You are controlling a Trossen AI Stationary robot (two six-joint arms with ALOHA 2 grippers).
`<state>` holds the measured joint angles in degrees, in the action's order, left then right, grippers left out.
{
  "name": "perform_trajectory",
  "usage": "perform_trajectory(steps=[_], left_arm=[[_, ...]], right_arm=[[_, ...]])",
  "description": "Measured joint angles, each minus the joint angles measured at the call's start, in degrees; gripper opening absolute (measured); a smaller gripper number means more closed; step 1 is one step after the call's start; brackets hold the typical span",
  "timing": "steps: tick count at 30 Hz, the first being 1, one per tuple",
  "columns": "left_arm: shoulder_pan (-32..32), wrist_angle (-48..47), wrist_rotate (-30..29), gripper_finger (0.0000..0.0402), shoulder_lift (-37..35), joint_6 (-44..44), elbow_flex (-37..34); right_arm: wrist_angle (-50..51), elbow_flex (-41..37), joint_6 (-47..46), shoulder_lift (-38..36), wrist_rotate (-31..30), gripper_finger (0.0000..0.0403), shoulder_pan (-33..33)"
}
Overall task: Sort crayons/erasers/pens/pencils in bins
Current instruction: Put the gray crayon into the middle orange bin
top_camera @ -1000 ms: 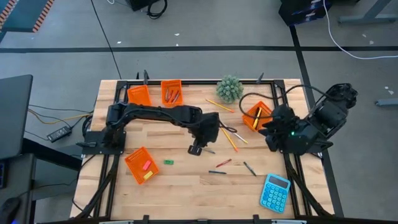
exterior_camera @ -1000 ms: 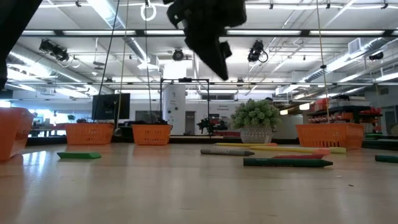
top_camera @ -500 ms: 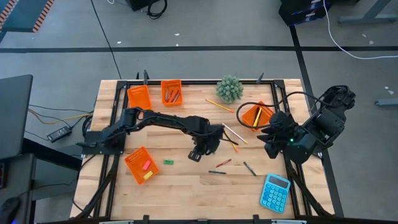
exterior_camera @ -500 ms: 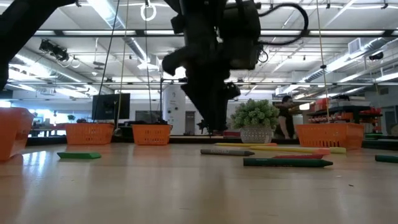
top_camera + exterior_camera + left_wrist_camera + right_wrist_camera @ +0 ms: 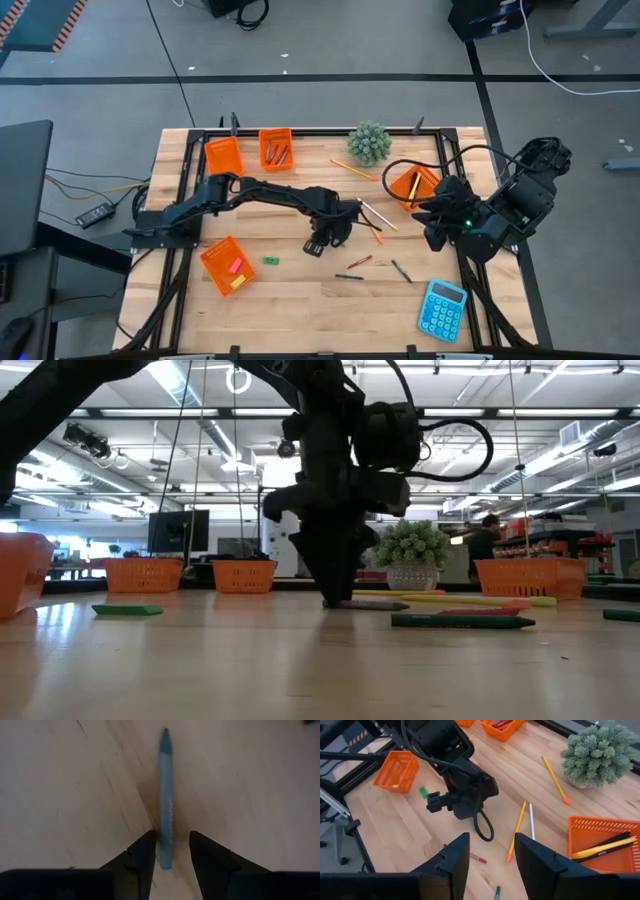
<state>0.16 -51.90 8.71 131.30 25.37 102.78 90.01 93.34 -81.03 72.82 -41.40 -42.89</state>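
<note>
A grey crayon (image 5: 166,795) lies flat on the wooden table. My left gripper (image 5: 172,852) is open, points down at the table and stands over the crayon's blunt end, one finger on either side of it. In the low view the left gripper (image 5: 338,592) reaches down to the tabletop, and the grey crayon (image 5: 385,604) sticks out beside it. My right gripper (image 5: 490,852) hangs open above the table's right side with nothing between its fingers. Four orange bins (image 5: 224,154) (image 5: 276,148) (image 5: 412,186) (image 5: 227,264) stand around the table.
Near the left gripper lie a red crayon (image 5: 359,261), a green crayon (image 5: 349,276), a dark stick (image 5: 401,270), a green eraser (image 5: 271,261) and yellow pencils (image 5: 372,222) (image 5: 354,169). A potted plant (image 5: 369,142) stands at the back, a blue calculator (image 5: 442,309) at the front right.
My left gripper has come down from well above the table to the tabletop, tipping more steeply downward, and now stands over the grey crayon. The crayon has not moved.
</note>
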Motion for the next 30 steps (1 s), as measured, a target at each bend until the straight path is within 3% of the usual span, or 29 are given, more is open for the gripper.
perform_trajectory(steps=[9, 20, 30], left_arm=[[-0.1, -0.1, -1.4, 0.0105, 0.5, -0.6, 0.1], [-0.1, 0.0, -1.6, 0.003, 0.7, -0.7, 0.1], [0.1, -1.0, -1.6, 0.0059, -0.1, -4.2, -0.1]], right_arm=[[0.0, 0.0, 0.0, 0.0, -1.0, 0.0161, 0.0], [0.0, 0.0, 0.0, 0.0, -4.0, 0.0161, 0.0], [0.0, 0.0, 0.0, 0.0, -4.0, 0.0161, 0.0]])
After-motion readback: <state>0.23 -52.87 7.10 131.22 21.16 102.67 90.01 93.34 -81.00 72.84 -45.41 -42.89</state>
